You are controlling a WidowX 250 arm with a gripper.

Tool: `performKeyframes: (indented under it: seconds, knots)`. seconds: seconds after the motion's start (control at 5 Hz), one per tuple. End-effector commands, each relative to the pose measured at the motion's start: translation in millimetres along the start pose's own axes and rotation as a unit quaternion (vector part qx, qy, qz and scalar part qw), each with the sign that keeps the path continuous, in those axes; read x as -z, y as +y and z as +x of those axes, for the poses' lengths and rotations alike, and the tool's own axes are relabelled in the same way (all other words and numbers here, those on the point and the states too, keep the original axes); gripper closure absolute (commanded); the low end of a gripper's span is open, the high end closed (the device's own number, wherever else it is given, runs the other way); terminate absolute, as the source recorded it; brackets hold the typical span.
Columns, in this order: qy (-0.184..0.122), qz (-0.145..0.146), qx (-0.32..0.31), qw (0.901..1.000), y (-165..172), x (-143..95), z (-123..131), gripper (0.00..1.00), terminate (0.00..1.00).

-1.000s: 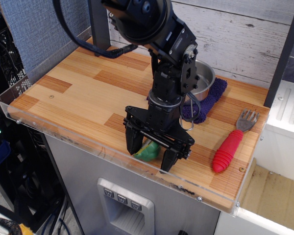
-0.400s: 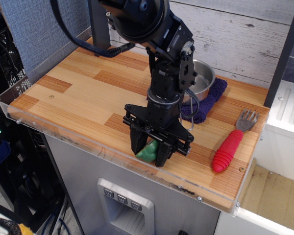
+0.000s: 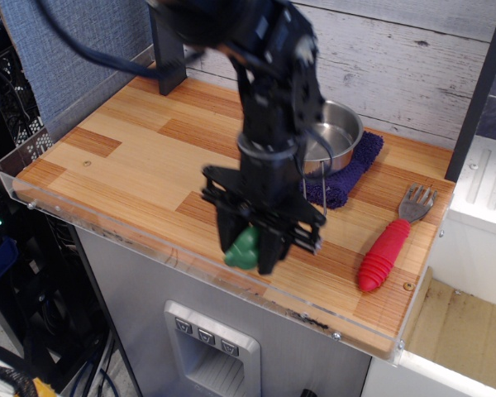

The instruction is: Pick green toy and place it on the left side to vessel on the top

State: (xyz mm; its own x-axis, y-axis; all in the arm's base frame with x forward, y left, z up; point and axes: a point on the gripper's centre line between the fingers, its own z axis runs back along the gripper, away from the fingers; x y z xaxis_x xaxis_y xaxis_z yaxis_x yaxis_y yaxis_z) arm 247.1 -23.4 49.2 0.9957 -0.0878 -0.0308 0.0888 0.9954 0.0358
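Observation:
The green toy (image 3: 245,249) is pinched between the black fingers of my gripper (image 3: 247,252) near the table's front edge, lifted slightly off the wood; the arm is blurred with motion. Only the toy's green side shows. The shiny steel vessel (image 3: 335,132) stands at the back right on a purple cloth (image 3: 347,175), its wire loop handle hanging toward the front. The gripper is well in front of and left of the vessel.
A red-handled fork (image 3: 388,244) lies at the front right of the wooden table (image 3: 124,157). A clear acrylic rim (image 3: 107,227) runs along the front edge. A black post (image 3: 167,50) stands at the back left.
The open gripper closed around the green toy and has begun lifting it, shifting slightly left; the arm now blurs with motion.

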Motion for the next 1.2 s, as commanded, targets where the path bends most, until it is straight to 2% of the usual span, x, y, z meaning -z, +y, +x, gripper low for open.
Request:
performKeyframes:
  seconds: [0.0,0.2,0.6,0.8,1.0]
  knots:
    - [-0.046,0.015,-0.035,0.9982,43.3,-34.4,17.2,1.00,0.00]
    - [-0.047,0.026,-0.036,0.9979,62.7,-33.3,43.8,1.00,0.00]
    - [-0.070,0.020,-0.063,0.9953,100.7,-33.6,92.1,1.00,0.00]
    - [-0.055,0.007,-0.087,0.9946,123.6,-21.0,106.8,1.00,0.00]
    - [-0.046,0.009,-0.105,0.9934,144.2,-12.5,113.8,1.00,0.00]
